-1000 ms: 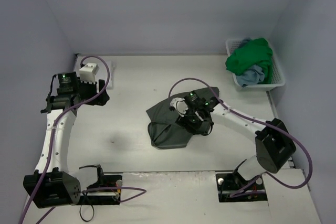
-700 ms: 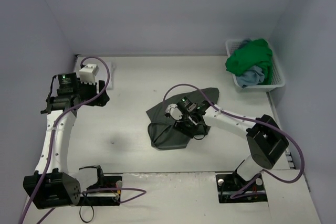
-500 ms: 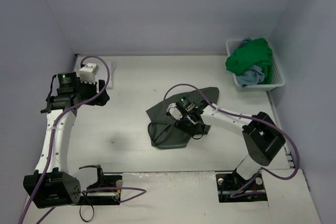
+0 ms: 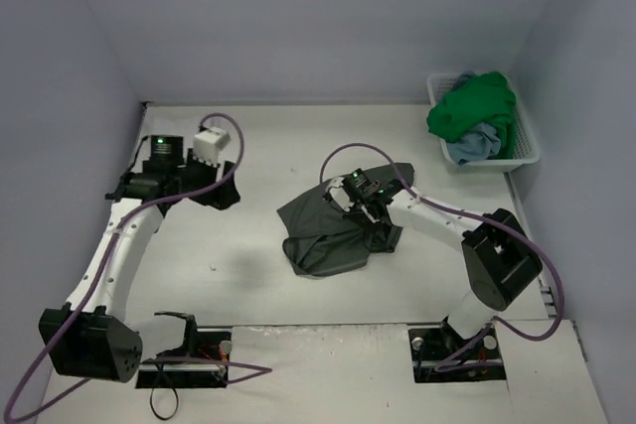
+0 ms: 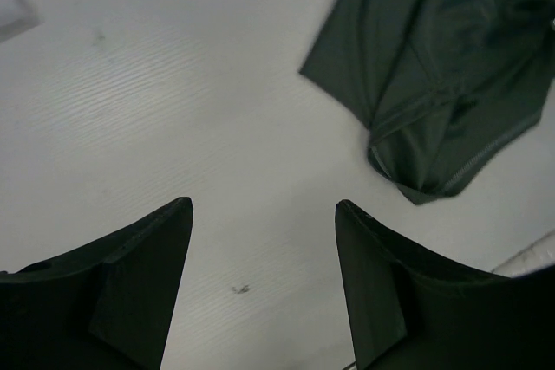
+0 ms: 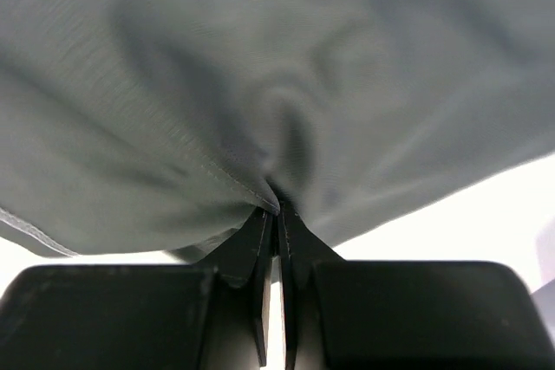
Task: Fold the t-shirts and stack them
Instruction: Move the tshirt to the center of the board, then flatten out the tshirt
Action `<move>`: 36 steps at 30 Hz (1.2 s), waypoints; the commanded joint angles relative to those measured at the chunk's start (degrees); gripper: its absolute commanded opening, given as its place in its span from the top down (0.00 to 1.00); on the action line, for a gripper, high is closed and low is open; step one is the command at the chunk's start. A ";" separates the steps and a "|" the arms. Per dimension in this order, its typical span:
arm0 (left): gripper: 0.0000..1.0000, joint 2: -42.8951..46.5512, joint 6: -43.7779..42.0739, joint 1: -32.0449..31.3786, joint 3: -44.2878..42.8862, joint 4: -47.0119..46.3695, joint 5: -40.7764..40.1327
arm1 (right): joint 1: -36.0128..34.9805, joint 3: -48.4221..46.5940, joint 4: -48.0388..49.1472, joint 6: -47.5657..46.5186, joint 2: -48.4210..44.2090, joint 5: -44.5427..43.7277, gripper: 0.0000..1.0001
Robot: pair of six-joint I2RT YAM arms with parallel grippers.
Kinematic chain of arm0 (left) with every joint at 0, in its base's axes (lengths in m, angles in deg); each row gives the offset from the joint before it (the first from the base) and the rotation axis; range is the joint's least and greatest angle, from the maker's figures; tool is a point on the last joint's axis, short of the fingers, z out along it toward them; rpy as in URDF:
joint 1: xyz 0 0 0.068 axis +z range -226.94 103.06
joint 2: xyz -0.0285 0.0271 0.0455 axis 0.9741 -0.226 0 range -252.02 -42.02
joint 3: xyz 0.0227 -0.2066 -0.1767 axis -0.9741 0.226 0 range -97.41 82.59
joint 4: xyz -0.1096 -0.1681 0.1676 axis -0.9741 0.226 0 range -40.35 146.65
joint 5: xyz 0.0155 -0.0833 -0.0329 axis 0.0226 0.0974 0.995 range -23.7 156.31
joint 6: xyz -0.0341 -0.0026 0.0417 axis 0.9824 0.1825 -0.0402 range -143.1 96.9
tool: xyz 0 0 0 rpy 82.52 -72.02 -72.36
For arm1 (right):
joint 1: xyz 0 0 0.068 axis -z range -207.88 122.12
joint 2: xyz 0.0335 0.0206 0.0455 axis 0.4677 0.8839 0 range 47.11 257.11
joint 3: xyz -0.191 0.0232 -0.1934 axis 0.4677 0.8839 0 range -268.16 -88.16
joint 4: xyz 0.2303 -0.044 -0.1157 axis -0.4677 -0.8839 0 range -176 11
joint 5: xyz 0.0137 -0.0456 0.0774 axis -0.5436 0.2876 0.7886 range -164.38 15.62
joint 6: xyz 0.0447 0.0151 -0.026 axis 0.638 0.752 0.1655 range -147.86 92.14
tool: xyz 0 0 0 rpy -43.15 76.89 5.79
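Right claw clamped tight on a pinched fold of the olive-grey t-shirt — possibly its hem, view too close. Left claw agape over the counter — shirt lies ahead-right of it, not touching.

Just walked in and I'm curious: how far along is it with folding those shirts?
Under way: a folded white shirt lies at the back left of the table. In hand: the right hand is pinched shut on the crumpled dark olive-grey shirt mid-table, while the left hand hangs open away from it. Left: folding that one, plus the green shirt and light blue shirt heaped in the basket.
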 commanded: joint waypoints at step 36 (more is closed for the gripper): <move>0.39 -35.42 2.03 -44.12 -13.09 -24.70 -9.00 | 19.56 -10.20 1.70 1.80 1.89 3.56 1.00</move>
